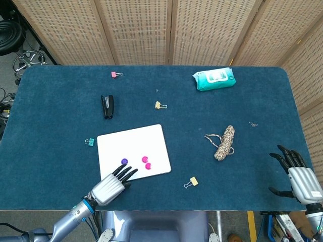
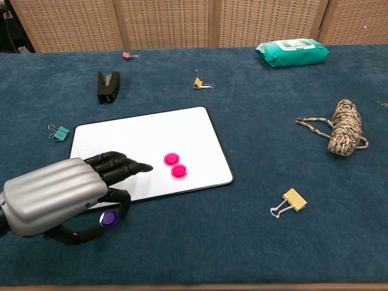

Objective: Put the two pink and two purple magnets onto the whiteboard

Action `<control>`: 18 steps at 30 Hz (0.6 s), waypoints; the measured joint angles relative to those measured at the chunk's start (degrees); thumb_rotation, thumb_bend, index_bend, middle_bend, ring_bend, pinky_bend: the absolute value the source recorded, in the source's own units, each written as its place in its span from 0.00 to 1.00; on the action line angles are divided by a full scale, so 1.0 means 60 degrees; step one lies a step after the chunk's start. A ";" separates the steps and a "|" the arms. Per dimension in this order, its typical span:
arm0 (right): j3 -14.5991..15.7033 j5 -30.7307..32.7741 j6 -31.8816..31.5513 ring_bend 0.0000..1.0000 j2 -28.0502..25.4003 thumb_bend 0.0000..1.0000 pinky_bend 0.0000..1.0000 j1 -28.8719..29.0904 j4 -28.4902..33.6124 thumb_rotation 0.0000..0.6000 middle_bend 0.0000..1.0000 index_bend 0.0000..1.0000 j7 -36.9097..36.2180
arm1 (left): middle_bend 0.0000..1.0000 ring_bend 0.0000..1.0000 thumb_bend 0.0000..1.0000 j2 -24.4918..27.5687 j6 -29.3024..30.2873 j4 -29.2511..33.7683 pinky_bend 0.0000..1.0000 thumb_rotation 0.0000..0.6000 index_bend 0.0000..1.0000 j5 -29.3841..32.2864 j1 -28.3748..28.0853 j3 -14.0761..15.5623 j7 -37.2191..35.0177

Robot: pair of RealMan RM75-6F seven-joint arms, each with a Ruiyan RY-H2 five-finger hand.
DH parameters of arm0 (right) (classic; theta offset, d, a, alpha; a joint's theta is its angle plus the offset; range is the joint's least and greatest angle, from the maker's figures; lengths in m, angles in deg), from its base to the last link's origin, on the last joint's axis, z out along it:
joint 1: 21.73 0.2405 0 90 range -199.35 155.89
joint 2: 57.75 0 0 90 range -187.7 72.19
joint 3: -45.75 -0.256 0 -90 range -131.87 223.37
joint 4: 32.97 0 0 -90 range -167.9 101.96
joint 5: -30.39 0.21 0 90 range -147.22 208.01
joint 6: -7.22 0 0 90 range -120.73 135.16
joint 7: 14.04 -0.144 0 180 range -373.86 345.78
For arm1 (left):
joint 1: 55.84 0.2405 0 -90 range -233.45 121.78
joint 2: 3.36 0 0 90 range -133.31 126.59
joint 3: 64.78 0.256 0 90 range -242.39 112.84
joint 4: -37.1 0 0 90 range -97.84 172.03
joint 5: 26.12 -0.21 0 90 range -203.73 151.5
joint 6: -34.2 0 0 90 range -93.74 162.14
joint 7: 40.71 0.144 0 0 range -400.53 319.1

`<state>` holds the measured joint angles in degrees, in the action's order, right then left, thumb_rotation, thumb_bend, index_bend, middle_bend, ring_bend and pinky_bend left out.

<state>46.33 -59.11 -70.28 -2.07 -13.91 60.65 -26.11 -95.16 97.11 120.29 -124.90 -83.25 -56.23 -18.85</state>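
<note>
The left hand, silver-backed with black fingers, hangs over the near-left corner of the flat white rectangular whiteboard, fingers stretched out across the board; tucked under them, pinched against the thumb, sits a round purple magnet, right at the board's near edge; whether it touches the board or the cloth, I cannot tell; in the head view that magnet is hidden beneath the hand. On the board itself, two round pink magnets lie side by side, nearly touching, towards the near-right part; a second purple magnet shows in the head view on the board, just beyond the left fingertips; the chest view hides it behind the hand. Over at the far right edge of the dark blue cloth-covered table, the right hand holds nothing, fingers spread apart and pointing up the table. Scattered around: a black stapler beyond the board; a teal binder clip just off the board's left edge; a yellow binder clip to the near right; a coiled tan braided rope; a teal pack of wet wipes at the far side.
</note>
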 measured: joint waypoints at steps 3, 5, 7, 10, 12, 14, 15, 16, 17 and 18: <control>0.0004 0.0004 0.0013 0.00 -0.0002 0.00 0.00 0.0002 0.0007 1.00 0.00 0.16 -0.0004 | 0.00 0.00 0.36 0.0033 0.0007 0.0085 0.00 1.00 0.52 0.0041 -0.0017 -0.0071 -0.0005; 0.0004 0.0004 0.0015 0.00 -0.0005 0.00 0.00 0.0004 0.0009 1.00 0.00 0.16 0.0003 | 0.00 0.00 0.36 0.0079 0.0023 0.0188 0.00 1.00 0.52 0.0093 -0.0039 -0.0161 -0.0027; 0.0003 0.0006 0.0011 0.00 -0.0001 0.00 0.00 0.0002 0.0009 1.00 0.00 0.16 0.0008 | 0.00 0.00 0.36 0.0151 0.0043 0.0337 0.00 1.00 0.52 0.0178 -0.0069 -0.0295 -0.0044; 0.0004 0.0007 0.0015 0.00 0.0002 0.00 0.00 0.0003 0.0006 1.00 0.00 0.16 0.0011 | 0.00 0.00 0.36 0.0277 0.0059 0.0590 0.00 1.00 0.52 0.0343 -0.0151 -0.0577 -0.0043; 0.0005 0.0011 0.0030 0.00 0.0003 0.00 0.00 0.0009 0.0005 1.00 0.00 0.16 0.0010 | 0.00 0.00 0.35 0.0347 0.0013 0.0729 0.00 1.00 0.52 0.0512 -0.0222 -0.0755 -0.0045; 0.0001 0.0032 0.0044 0.00 -0.0001 0.00 0.00 0.0012 0.0001 1.00 0.00 0.16 0.0006 | 0.00 0.00 0.35 0.0395 -0.0102 0.0834 0.00 1.00 0.52 0.0793 -0.0308 -0.0982 -0.0038; -0.0002 0.0044 0.0051 0.00 -0.0005 0.00 0.00 0.0014 -0.0006 1.00 0.00 0.16 0.0002 | 0.00 0.00 0.35 0.0401 -0.0191 0.0870 0.00 1.00 0.52 0.0963 -0.0355 -0.1090 -0.0022; -0.0004 0.0048 0.0056 0.00 -0.0007 0.00 0.00 0.0016 -0.0010 1.00 0.00 0.16 -0.0003 | 0.00 0.00 0.35 0.0404 -0.0339 0.0917 0.00 1.00 0.52 0.1219 -0.0423 -0.1234 0.0026; -0.0004 0.0052 0.0060 0.00 -0.0008 0.00 0.00 0.0017 -0.0013 1.00 0.00 0.16 -0.0008 | 0.00 0.00 0.35 0.0400 -0.0456 0.0948 0.00 1.00 0.52 0.1424 -0.0476 -0.1340 0.0072; -0.0005 0.0056 0.0066 0.00 -0.0009 0.00 0.00 0.0019 -0.0018 1.00 0.00 0.16 -0.0008 | 0.00 0.00 0.35 0.0387 -0.0576 0.0973 0.00 1.00 0.52 0.1632 -0.0531 -0.1445 0.0111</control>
<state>46.30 -58.78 -69.88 -2.12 -13.79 60.55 -26.16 -92.84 93.65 126.13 -115.11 -86.44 -64.90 -18.18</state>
